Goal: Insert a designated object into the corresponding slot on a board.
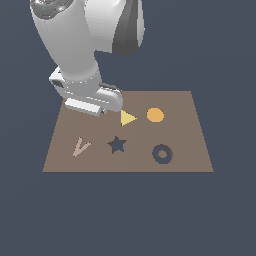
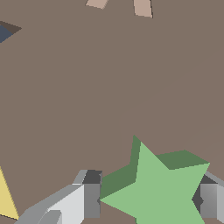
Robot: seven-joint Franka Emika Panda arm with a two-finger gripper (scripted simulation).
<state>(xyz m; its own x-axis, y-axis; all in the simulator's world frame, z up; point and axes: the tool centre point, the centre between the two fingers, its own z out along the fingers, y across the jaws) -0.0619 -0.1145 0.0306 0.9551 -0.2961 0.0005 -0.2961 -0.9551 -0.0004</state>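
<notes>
The green star (image 2: 159,190) lies flat on the brown board (image 1: 180,135), between my two fingers (image 2: 89,197). My gripper (image 2: 148,199) is shut on the green star, with a finger against its left tip and the other against its right side. In the exterior view the hand (image 1: 94,104) sits low over the board's far left part and hides the star. The dark navy star-shaped slot (image 1: 117,145) is nearer the board's front edge, apart from the hand and empty.
A yellow triangle (image 1: 127,118) lies just beside the hand, and an orange disc (image 1: 155,115) further to the exterior view's right. A dark ring-shaped hole (image 1: 162,154) and a pale pink V shape (image 1: 80,147) flank the slot.
</notes>
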